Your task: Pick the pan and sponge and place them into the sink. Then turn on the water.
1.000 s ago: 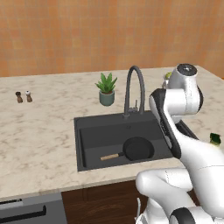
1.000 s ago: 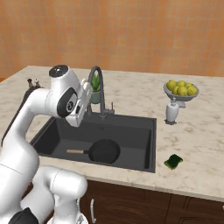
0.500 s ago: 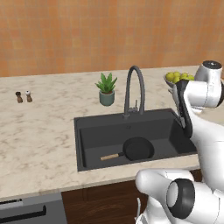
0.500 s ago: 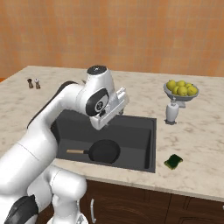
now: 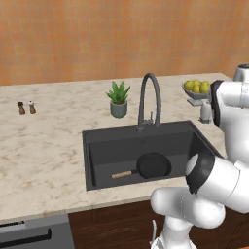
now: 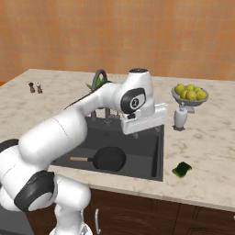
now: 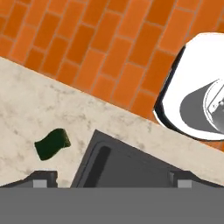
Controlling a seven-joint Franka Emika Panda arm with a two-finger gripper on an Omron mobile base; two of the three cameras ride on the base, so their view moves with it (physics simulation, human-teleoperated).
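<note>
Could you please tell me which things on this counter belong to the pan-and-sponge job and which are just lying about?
Belong to the job:
pan, already lying in the sink
sponge, on the counter right of the sink
faucet, no water running
gripper, open and empty above the sink

Just lying about:
potted plant
bowl of lemons
white dispenser
two small shakers

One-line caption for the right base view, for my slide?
Pan already in the sink; open gripper hangs above the basin, sponge waiting on the counter.

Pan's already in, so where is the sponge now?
In the right base view the sponge lies on the counter just right of the sink, near the front edge.
</note>
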